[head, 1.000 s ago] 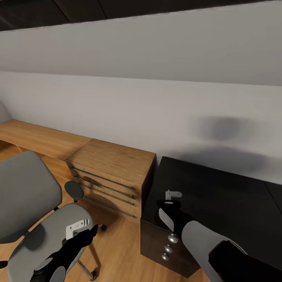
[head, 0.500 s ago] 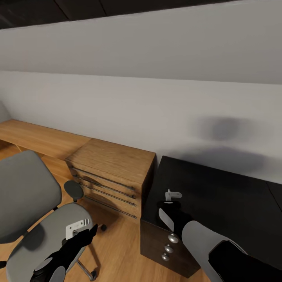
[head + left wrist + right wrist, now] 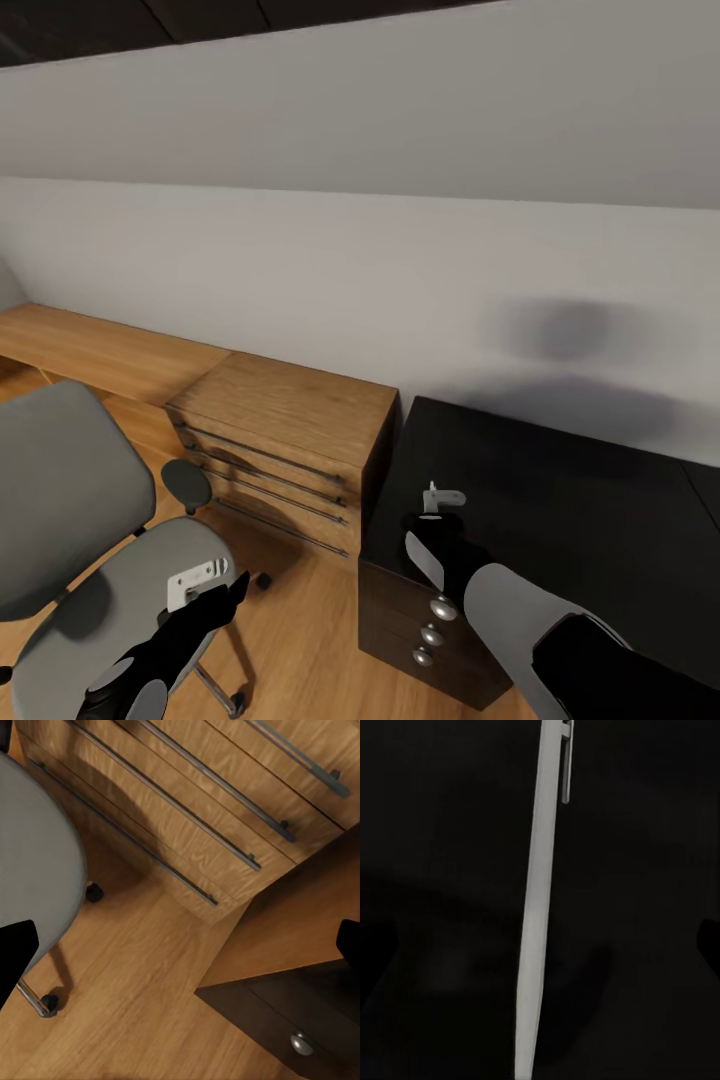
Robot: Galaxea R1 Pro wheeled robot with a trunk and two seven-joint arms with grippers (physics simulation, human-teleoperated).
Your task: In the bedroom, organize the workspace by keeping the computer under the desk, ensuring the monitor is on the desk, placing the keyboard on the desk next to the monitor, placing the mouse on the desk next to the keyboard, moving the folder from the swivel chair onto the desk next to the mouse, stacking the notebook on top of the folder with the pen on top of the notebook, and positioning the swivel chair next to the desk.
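— Grey wall and sloped ceiling of the bedroom (image 3: 300,270), plank floor, black desk (image 3: 570,500) at right. And the pen (image 3: 536,930)?
— Lies on a dark matte surface, straight down the gap under the right gripper (image 3: 438,520). Cannot tell whether desk top or notebook beneath.
— Pinched?
— No. Fingertips (image 3: 375,945) spread wide to either side, clear of the barrel. Probably lined up along it that way, either for a grasp across its width or just after a release.
— And the left gripper (image 3: 215,600)?
— Spread too, holding nothing, low at the near left over the swivel chair (image 3: 70,500), out of the way. Looks down past the seat at the wooden drawer chest (image 3: 187,817) and black cabinet (image 3: 300,1020).
— Chair placed?
— Not yet, apparently: well left of the desk, chest between.
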